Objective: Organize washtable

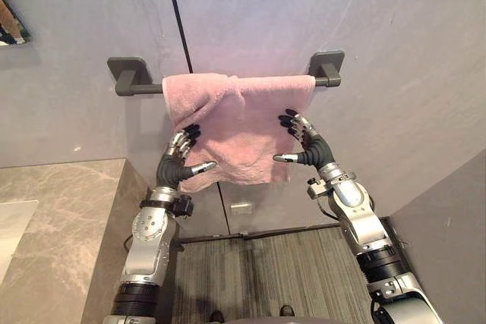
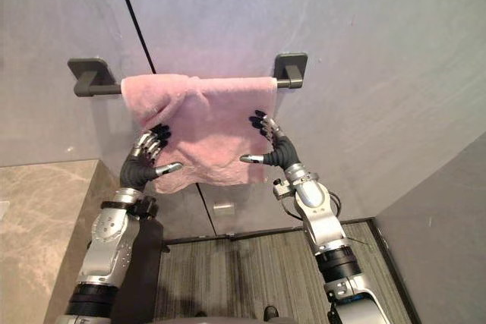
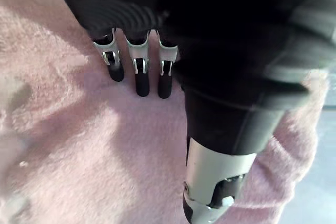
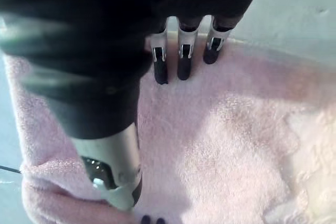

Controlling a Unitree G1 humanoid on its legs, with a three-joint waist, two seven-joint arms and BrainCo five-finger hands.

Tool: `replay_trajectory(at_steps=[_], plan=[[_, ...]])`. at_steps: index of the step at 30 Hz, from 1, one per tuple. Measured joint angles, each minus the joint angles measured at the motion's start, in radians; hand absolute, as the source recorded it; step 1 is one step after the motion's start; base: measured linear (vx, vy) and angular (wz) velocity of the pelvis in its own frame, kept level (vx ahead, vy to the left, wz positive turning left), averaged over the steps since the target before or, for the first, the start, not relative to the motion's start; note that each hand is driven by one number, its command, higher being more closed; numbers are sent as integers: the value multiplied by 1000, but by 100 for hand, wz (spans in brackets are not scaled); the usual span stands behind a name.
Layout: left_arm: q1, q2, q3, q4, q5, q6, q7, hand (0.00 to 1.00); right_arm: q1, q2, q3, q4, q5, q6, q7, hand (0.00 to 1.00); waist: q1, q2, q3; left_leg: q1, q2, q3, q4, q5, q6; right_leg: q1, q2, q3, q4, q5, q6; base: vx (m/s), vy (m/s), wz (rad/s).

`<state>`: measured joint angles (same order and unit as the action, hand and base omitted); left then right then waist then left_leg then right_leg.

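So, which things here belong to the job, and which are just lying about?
Job in hand: pink towel, towel rail, left robot hand and right robot hand, both flat against the towel.
Lying about: marble counter, striped floor mat.

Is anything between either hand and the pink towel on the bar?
Nothing visible. The left hand and the right hand both rest straight fingers on the pink towel, which hangs over the wall bar.
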<state>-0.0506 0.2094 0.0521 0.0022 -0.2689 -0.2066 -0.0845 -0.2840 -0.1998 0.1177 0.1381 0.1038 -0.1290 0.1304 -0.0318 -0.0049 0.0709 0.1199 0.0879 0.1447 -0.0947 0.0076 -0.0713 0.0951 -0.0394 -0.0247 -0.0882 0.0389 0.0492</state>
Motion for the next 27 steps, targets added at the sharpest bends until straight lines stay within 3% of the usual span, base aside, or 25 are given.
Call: replay_trajectory(at_steps=[12, 18, 27], plan=[[17, 0, 77, -1, -39, -2, -2, 0, 23, -3, -133, 45, -37, 0, -65, 0, 16, -9, 6, 0, 1, -5, 0, 2, -2, 3, 1, -1, -1, -1, -1, -12, -5, 1], [33, 0, 119, 58, -44, 0, 3, 0, 30, -3, -162, 61, -37, 0, -71, 0, 18, -24, 10, 0, 0, -6, 0, 2, -2, 3, 0, -1, -1, -1, 0, 0, 0, 0], [81, -15, 150, 87, -41, 1, 2, 0, 62, 3, -234, 74, -58, 0, -92, 0, 20, -26, 11, -1, 1, -8, 0, 2, -2, 3, 0, -2, 0, -5, -1, 0, 0, 0]])
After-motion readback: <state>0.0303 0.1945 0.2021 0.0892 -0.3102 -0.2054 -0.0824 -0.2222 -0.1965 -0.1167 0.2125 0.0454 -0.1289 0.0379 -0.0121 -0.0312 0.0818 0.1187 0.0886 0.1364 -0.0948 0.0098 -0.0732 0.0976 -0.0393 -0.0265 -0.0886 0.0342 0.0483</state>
